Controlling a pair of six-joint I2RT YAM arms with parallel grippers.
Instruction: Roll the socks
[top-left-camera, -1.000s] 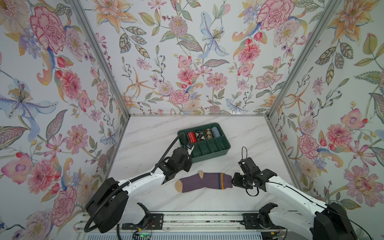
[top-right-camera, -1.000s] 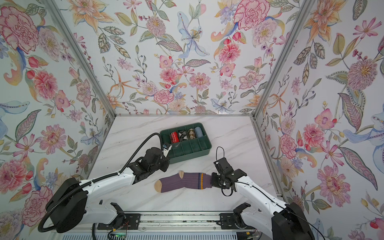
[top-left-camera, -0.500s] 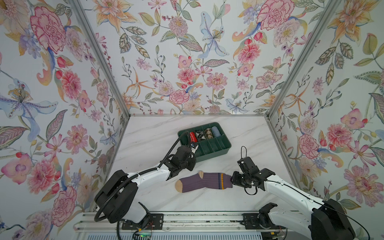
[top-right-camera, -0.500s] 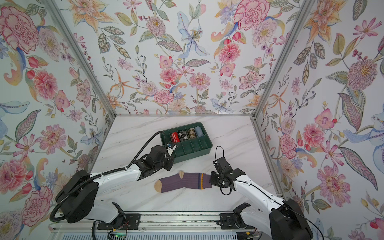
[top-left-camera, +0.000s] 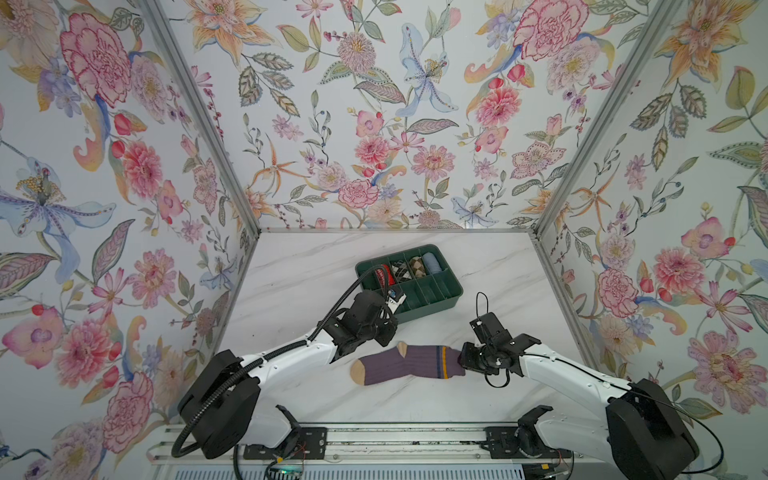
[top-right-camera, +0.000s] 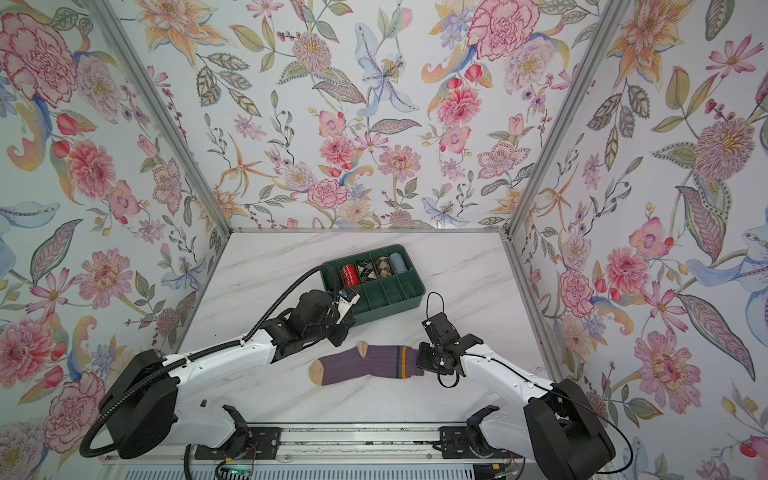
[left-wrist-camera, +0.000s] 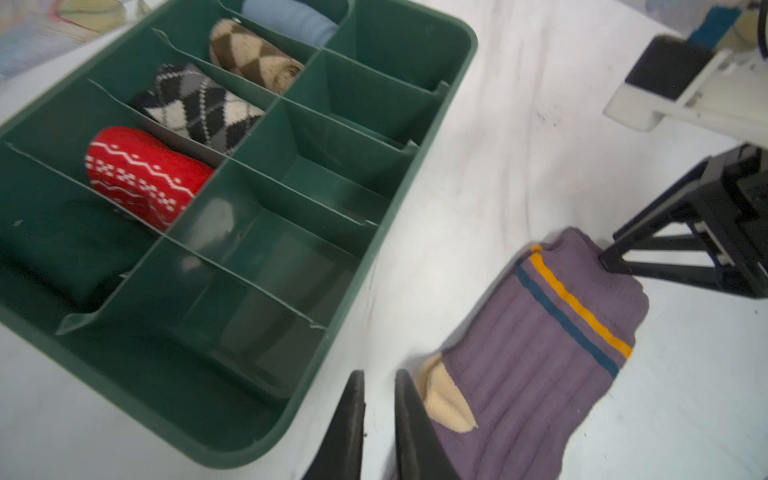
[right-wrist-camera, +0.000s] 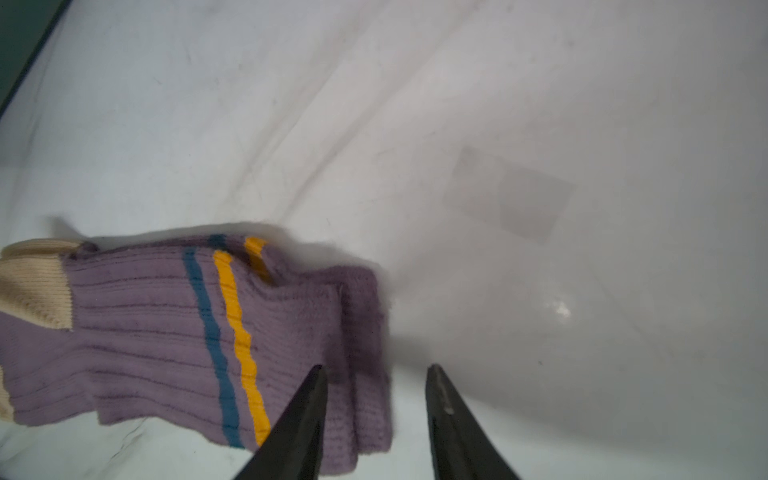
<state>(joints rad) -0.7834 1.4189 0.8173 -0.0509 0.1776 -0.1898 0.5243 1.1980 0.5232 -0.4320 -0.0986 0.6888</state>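
The socks (top-left-camera: 409, 365) lie flat on the tabletop (top-left-camera: 316, 266), unrolled: no turn is made yet. The left pincer (left-wrist-camera: 380, 374), narrowly parted and empty, sits beside the heel. The right pincer (right-wrist-camera: 376, 368) stands open over the cuff.

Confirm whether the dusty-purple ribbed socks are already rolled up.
No, the dusty-purple ribbed socks lie flat and stretched out on the white marble table.

Probably a lab test cell: floral-papered panels (top-left-camera: 374, 124) in aluminium framing (top-left-camera: 199, 124) enclose a marble-look table (top-left-camera: 307, 266), with two robot arms (top-left-camera: 286, 361) mounted on a rail (top-left-camera: 395, 440).
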